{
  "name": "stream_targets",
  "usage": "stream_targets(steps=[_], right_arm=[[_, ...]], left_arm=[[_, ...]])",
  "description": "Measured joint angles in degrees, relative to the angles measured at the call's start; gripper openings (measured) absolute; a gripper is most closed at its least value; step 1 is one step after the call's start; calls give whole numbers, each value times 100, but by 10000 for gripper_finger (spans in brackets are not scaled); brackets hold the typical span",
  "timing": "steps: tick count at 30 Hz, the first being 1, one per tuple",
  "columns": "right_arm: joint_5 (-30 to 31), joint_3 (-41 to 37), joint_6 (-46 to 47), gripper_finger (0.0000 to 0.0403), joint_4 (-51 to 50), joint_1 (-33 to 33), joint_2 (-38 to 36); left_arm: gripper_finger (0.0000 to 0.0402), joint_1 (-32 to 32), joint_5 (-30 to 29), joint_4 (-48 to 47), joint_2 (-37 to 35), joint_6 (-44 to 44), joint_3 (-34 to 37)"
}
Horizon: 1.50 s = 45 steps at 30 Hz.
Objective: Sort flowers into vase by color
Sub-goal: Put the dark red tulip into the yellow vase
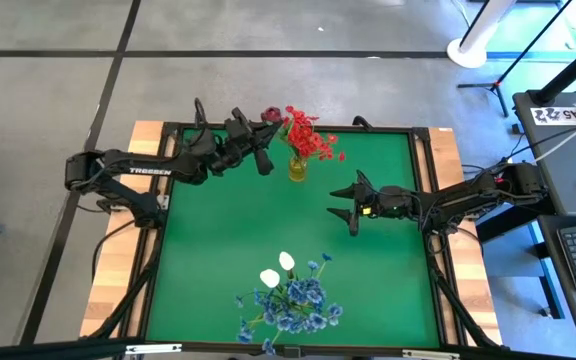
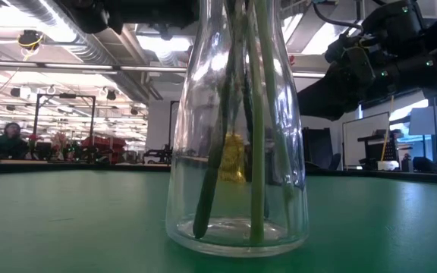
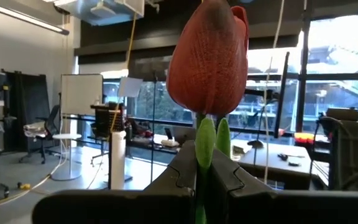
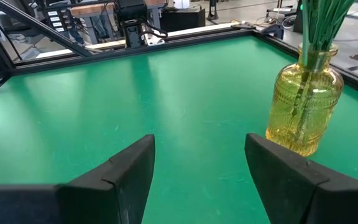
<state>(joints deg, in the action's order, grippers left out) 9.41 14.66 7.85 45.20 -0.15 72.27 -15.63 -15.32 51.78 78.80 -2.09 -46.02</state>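
Clear vase: neck and mouth cut off by the top edge of the low view; flower heads out of frame, only stems seen through the glass. Yellow vase mostly masked behind the clear one, seen distorted through it.

Rosebud: tip clipped by the top edge in the left wrist view; stem hidden below between the left gripper fingers.

Yellow vase, right wrist view: stems cut off at the top edge, heads not seen.

High view: base of the clear vase buried under blue flowers near the front edge; its outline cannot be made out.
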Motion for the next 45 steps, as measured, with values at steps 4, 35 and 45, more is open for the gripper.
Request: stream_targets(steps=[4, 35, 45], right_arm=[[0, 0, 71, 248, -45, 0, 0], [0, 2, 114, 248, -178, 1, 2], [0, 2, 121, 248, -169, 1, 2]], left_arm=[[0, -59, 0, 172, -18, -1, 0], [0, -38, 112, -54, 220, 35, -2], [0, -38, 159, -378, 652, 191, -4]])
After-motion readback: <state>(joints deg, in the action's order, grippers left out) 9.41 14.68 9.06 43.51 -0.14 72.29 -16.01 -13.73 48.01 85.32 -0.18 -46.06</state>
